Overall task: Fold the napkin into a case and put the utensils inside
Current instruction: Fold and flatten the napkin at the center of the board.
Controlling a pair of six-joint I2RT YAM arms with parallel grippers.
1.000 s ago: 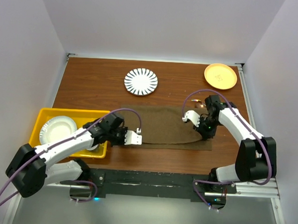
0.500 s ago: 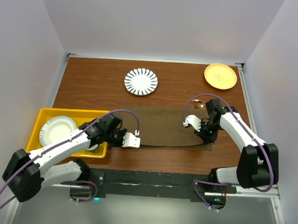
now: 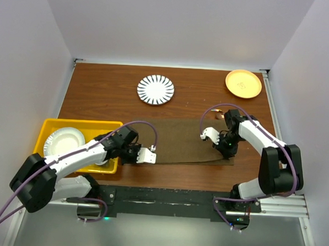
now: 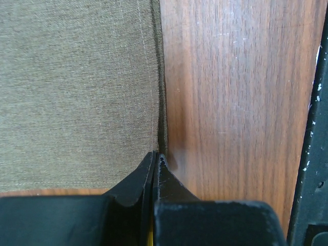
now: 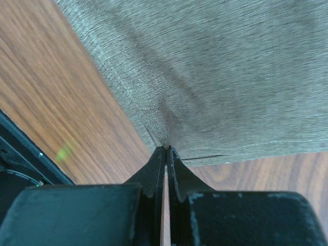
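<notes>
Brown wood table [image 3: 110, 98], white walls on three sides. Striped plate [image 3: 155, 90] sits at 12 o'clock of centre, well clear of the cloth. Orange plate [image 3: 243, 83] is in the far corner at about 2 o'clock. Yellow bin [image 3: 47, 127] is at the 9 o'clock edge with a white plate [image 3: 64, 141] inside. The left arm reaches over the bin's near right corner. Nothing lies on the cloth.

Napkin [image 3: 180, 140]: olive-brown, plain, lying flat as a long strip running 9 to 3 across the near half of the table, between the two arms. Its near edge bows slightly. The left wrist view shows a stitched hem along its edge, bare wood beside it and a black rail [image 4: 316, 154] past that. The right wrist view shows a small pucker in the weave where the tips meet it.

Left gripper [image 3: 150, 157] [image 4: 156, 156]: jaws pressed together, pinching the napkin's 7 o'clock corner right at the hem.

Right gripper [image 3: 227, 154] [image 5: 166, 148]: jaws pressed together, pinching the napkin's edge by its 5 o'clock corner, cloth bunched at the tips.
</notes>
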